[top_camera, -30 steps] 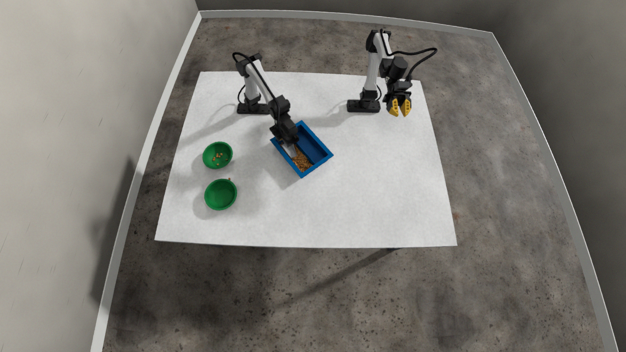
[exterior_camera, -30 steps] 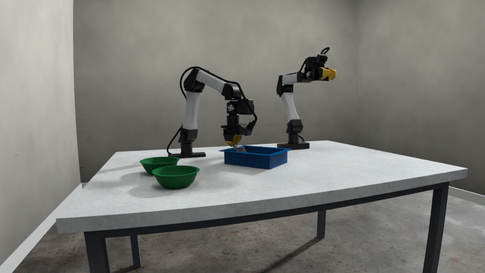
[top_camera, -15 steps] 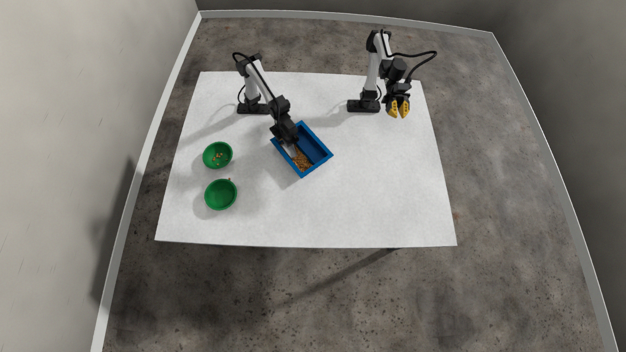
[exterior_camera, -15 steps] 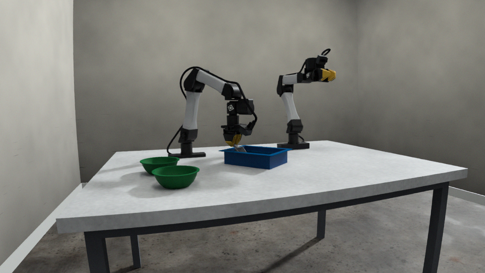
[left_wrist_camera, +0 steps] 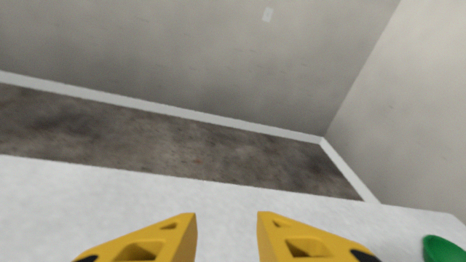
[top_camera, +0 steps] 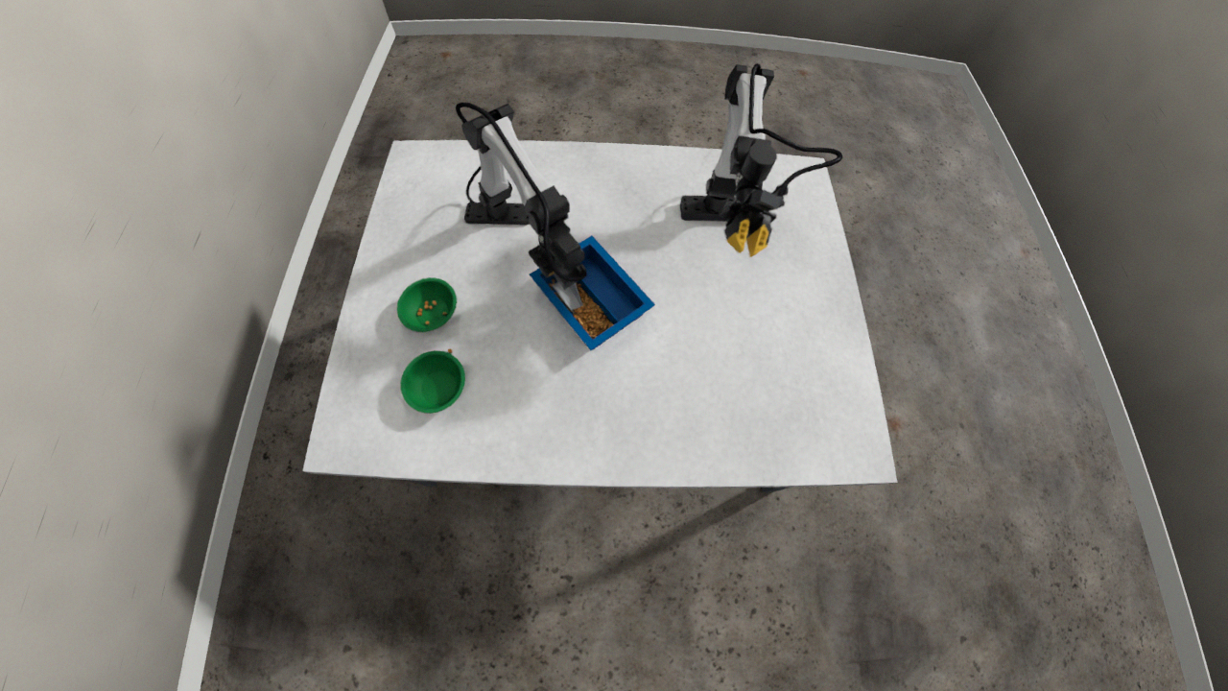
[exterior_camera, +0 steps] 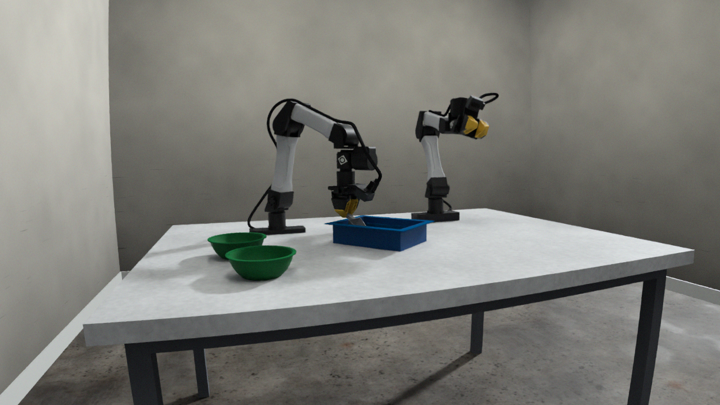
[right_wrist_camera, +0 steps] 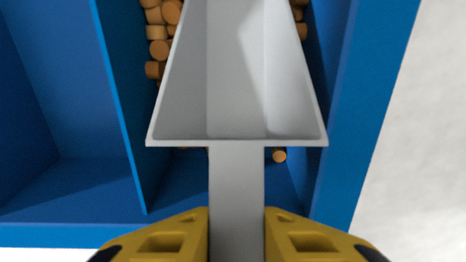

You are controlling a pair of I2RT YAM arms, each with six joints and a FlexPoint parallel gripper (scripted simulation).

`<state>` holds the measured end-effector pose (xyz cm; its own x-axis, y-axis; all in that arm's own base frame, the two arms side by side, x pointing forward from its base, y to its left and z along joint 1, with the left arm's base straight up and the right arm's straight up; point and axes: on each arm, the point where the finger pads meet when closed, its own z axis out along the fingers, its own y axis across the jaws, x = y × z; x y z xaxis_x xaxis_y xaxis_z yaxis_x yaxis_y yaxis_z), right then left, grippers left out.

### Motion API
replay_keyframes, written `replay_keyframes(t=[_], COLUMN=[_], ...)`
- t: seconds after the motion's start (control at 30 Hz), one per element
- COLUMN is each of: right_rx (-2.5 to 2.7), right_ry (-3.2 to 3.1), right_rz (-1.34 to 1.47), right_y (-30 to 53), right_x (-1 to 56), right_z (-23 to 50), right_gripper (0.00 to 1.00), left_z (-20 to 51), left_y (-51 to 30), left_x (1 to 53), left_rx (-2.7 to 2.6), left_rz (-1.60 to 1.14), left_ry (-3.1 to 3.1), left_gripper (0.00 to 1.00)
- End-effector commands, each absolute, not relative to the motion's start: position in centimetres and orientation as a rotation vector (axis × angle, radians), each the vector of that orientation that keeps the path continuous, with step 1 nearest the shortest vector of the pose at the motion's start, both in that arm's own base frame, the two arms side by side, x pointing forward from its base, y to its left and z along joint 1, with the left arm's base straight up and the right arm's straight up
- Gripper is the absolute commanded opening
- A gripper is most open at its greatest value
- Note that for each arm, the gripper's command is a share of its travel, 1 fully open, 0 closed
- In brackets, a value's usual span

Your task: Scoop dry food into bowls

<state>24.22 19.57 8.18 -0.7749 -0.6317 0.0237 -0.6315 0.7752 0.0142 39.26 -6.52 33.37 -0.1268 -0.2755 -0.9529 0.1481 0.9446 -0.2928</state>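
The scoop [top_camera: 567, 294] [exterior_camera: 357, 220] [right_wrist_camera: 236, 73] is seen near the centre of the top view, at the left end of the blue box [top_camera: 624, 324] [exterior_camera: 366, 236] [right_wrist_camera: 371, 109]. Its handle is gripped by the fingers of the right gripper [top_camera: 559, 279] [exterior_camera: 347, 208] [right_wrist_camera: 237, 218], closed as far as the handle allows. No pieces can be made out in the part of the pan shown by the right wrist view; its front end is cut off by the frame.

The box is split lengthwise by a divider, and brown food [top_camera: 592, 316] [right_wrist_camera: 159, 49] is heaped in the compartment under the scoop. At the left of the top view, two green bowls are stood upright on the white desk [top_camera: 687, 386] [exterior_camera: 453, 261] [left_wrist_camera: 109, 189] [right_wrist_camera: 419, 127] — a few pieces are held by the upper bowl [top_camera: 441, 292] [exterior_camera: 229, 245], none are seen in the lower bowl [top_camera: 434, 378] [exterior_camera: 260, 264]. A stray piece [top_camera: 450, 351] is seen just beside the lower bowl's upper right rim.

The left gripper [top_camera: 749, 249] [exterior_camera: 478, 128] [left_wrist_camera: 226, 223] is raised at the upper right of the top view, well apart from the box; its fingers are parted slightly, with nothing held.

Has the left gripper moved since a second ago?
Yes: the left gripper is lower and further picture-left, judged against its base plate in the exterior view.
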Motion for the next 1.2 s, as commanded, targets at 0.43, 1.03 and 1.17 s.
replay_keyframes(t=[0.43, 1.03, 1.17], right_rx=[1.035, 1.035, 1.035], right_ry=[-2.898, -2.898, -2.898], right_rz=[0.0, 0.0, 0.0], right_y=[19.4, 19.4, 19.4], right_x=[23.4, 23.4, 23.4], right_z=[7.8, 7.8, 7.8], right_gripper=[0.0, 0.0, 0.0], left_z=[26.0, 17.7, 15.7], left_y=[-14.0, -20.8, -22.2], left_x=[38.6, 34.1, 32.4], left_rx=[-0.241, -0.414, -0.467], left_rz=[-0.78, -1.144, -1.228], left_ry=[1.746, 1.912, 1.958], left_gripper=[0.28, 0.28, 0.28])
